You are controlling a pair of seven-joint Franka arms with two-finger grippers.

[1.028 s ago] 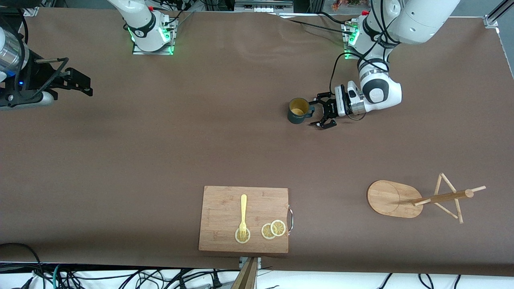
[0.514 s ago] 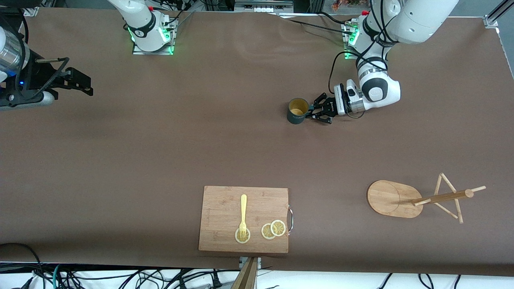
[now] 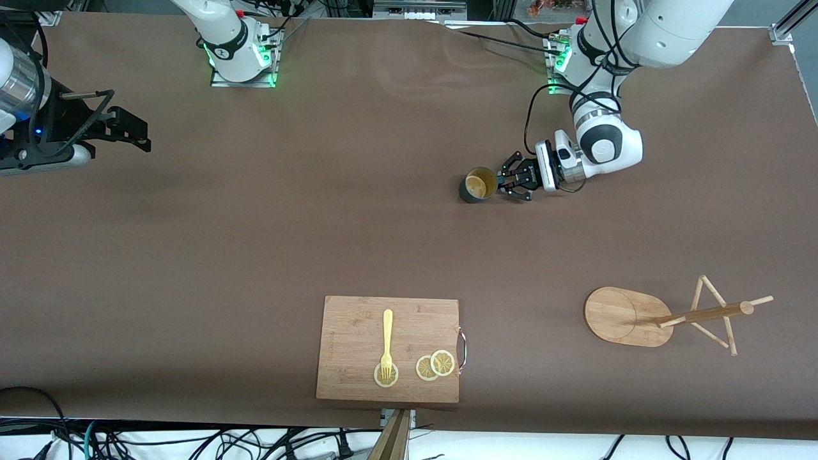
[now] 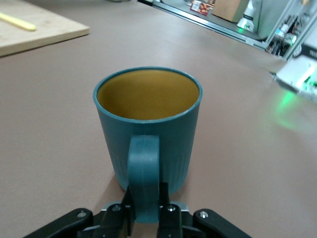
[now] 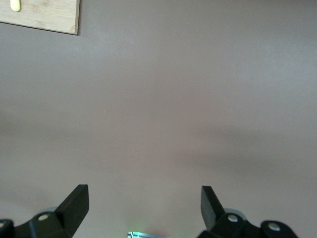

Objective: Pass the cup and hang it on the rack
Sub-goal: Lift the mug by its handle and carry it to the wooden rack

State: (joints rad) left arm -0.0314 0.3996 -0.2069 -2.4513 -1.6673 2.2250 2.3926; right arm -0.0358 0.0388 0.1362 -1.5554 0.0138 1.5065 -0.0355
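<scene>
Now left pincer (image 3: 508, 182) grips cup (image 3: 477, 185) handle.

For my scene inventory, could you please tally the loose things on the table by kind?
Cup: 1, its handle gripped by the left pincer
Rack: 1
Cutting board: 1
Fork: 1
Lemon slices: 3, one under the fork's tines
Total: 7
The right pincer waits open over bare table.
</scene>
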